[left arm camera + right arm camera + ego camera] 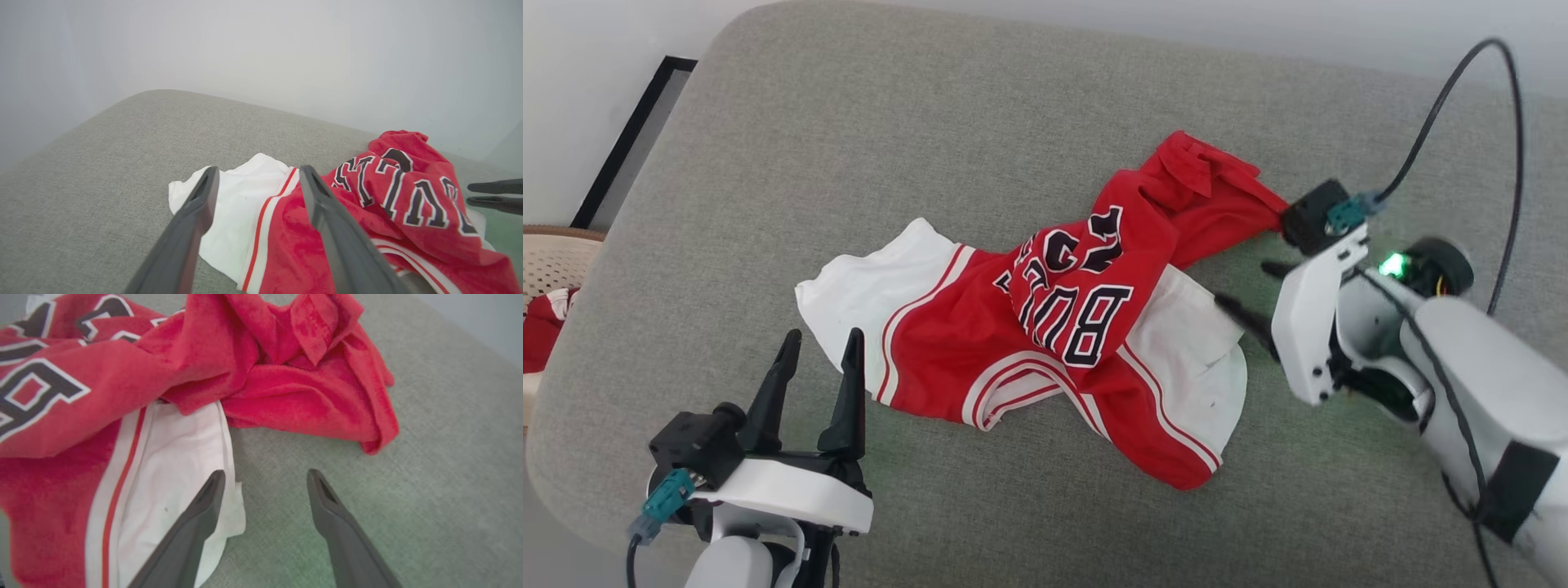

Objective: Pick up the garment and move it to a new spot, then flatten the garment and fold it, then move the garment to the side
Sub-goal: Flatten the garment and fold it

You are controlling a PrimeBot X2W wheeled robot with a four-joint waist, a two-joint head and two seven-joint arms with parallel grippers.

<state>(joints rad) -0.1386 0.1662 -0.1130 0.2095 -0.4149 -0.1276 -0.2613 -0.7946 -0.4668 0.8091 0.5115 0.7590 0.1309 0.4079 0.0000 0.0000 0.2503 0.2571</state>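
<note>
The left gripper point(821, 343) hovers nearest, its 2 fingers spread wide and empty, just short of a white sleeve. The garment point(1045, 343) lies crumpled mid-way across the grey cushion point(849, 163). At its right edge, the right gripper point(1241, 282) gapes wide, holding nothing, 1 finger over the other sleeve's edge.

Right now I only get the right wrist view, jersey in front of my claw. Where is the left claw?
Observer: The left claw is open, holding nothing, pointing at the other white sleeve of the jersey.
Operator: Is the whole jersey flat?
Observer: No, its lettered front is bunched diagonally across the grey cushion.
Operator: Anything off the cushion?
Observer: A beige perforated basket stands at the robot's left, red-and-white cloth inside.
</note>
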